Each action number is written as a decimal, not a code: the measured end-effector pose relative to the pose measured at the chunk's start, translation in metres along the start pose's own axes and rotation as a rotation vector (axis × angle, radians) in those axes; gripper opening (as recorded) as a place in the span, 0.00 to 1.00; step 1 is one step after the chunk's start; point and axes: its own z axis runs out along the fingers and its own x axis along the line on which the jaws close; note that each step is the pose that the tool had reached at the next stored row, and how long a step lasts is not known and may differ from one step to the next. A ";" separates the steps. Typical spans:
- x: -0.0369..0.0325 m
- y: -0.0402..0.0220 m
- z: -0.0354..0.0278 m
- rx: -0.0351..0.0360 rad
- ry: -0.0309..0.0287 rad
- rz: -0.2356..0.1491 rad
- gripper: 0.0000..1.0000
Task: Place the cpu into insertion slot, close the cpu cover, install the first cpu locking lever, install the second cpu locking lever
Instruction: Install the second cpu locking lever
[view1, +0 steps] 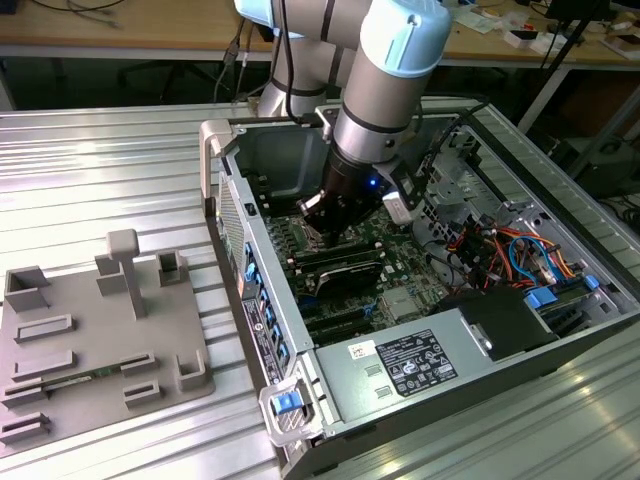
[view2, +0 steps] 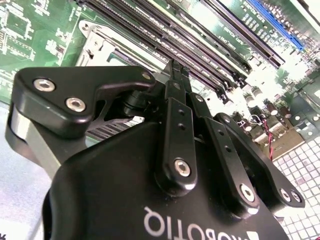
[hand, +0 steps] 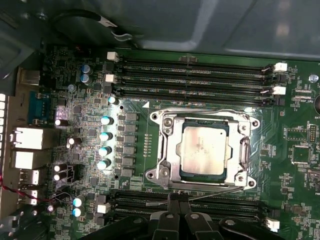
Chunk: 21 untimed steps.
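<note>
Here the cpu (hand: 205, 150) lies flat in the insertion slot (hand: 202, 176), its silver-grey top showing through the square window of the cpu cover (hand: 170, 150), which is down over it — the shiny frame lies flat around the chip in the first wrist view. A thin wire lever (hand: 215, 193) runs along the socket edge nearest my claw, slanting a little rather than lying tight against the frame. Long black memory slots (hand: 195, 75) flank the socket on two sides, on the green motherboard (hand: 145, 125). My claw (hand: 178, 197) sits just beside that near edge, fingertips pinched together with no gap between them and nothing gripped that I can see; in the second wrist view the tips (view2: 176, 70) meet in a point above the memory slots. In the exterior view my arm (view1: 385, 90) reaches down into the open computer case (view1: 430, 370), which rests on a ribbed metal table (view1: 100, 170) — a grey fixture tray (view1: 100, 340) sits well apart toward the exterior view's left.
</note>
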 end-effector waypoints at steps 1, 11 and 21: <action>0.0008 0.0002 0.0001 0.0000 0.0000 0.000 0.11; 0.0065 0.0025 0.0075 -0.0022 -0.0001 0.000 0.11; 0.0175 0.0040 0.0126 -0.0049 0.0001 -0.004 0.11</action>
